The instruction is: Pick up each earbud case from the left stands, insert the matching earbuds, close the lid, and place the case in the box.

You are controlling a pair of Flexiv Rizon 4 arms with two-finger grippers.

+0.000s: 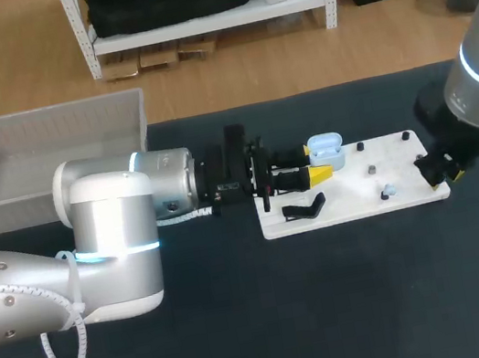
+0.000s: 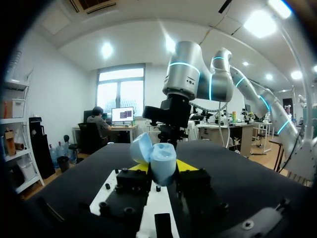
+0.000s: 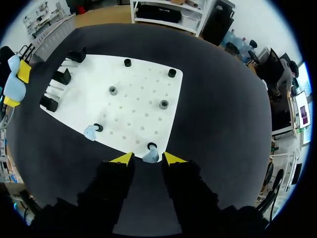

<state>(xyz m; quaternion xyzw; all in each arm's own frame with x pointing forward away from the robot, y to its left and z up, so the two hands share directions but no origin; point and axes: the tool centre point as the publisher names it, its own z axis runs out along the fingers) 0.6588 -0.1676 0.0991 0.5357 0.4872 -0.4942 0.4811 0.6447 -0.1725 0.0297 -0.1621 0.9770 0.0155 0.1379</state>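
Your left hand (image 2: pixel 163 166) grasps the open blue case (image 2: pixel 157 157) at the white board's (image 3: pixel 143 94) 10 o'clock edge. Right hand (image 3: pixel 148 158) is partly closed, straddling an earbud (image 3: pixel 150 156) at the 4 o'clock corner. Earbud pickup, by the look: you need a square pinch, then a carry to the case.

The left gripper (image 2: pixel 162 168) shows on both sides of the earbud case (image 2: pixel 158 157) in its wrist view. In the head view the right gripper (image 1: pixel 443 169) is mostly covered by its wrist, and the nearby earbud (image 3: pixel 150 156) is seemingly concealed.
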